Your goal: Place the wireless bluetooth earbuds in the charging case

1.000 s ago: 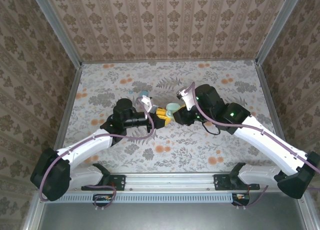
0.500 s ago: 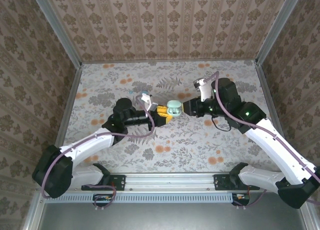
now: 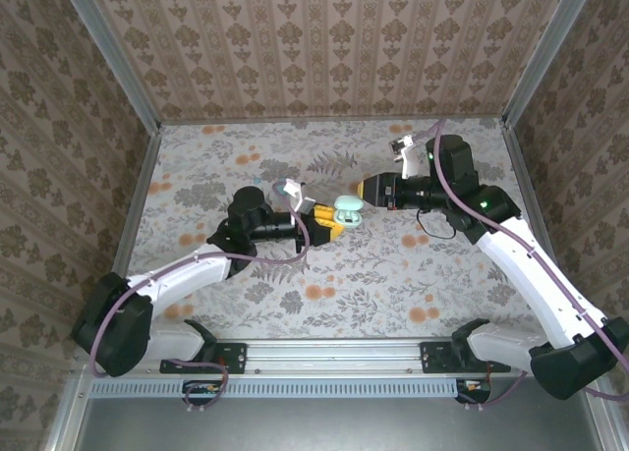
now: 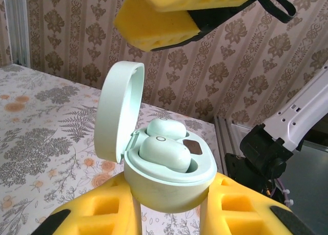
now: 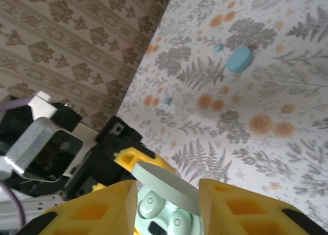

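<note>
Left fingers (image 4: 97,210) clamp the mint charging case (image 4: 171,186), lid (image 4: 115,112) up, two buds (image 4: 163,152) seated; right fingers (image 5: 241,204) hover half-open, empty, by its lid. Light-blue earbuds (image 5: 218,48) lie apart on the bench (image 5: 287,112); bumping the lid could twist the case loose.

— What's between the jaws of the left gripper (image 4: 171,207)?
— The case (image 4: 169,186), its lid (image 4: 115,112) standing open at one side, two buds (image 4: 164,153) inside.
— And beyond the jaws of the right gripper (image 5: 166,209)?
— On the table (image 5: 287,91), another case (image 5: 239,59); one earbud (image 5: 218,48) just beside it, a second earbud (image 5: 167,100) farther off.
</note>
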